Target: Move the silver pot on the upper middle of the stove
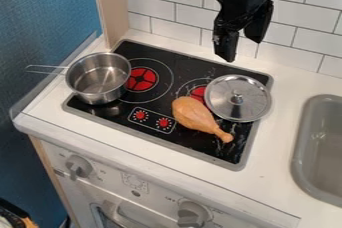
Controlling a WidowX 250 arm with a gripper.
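Observation:
The black gripper [242, 45] hangs at the upper right, in front of the tiled wall and above the stove's back edge. Its two fingers are spread, with nothing between them. The silver pot [98, 79] stands upright and empty on the left side of the black stove [190, 69], partly beside the left red burner. Its thin wire handle points left, past the stove's edge. The pot is well to the left of and below the gripper in the view.
A silver lid [225, 103] lies at the stove's right side, over part of the right burner. An orange-brown toy drumstick [194, 115] lies just left of it, near the front. To the right is a grey sink [302, 139]. A wooden post [111, 4] rises behind the stove's left corner.

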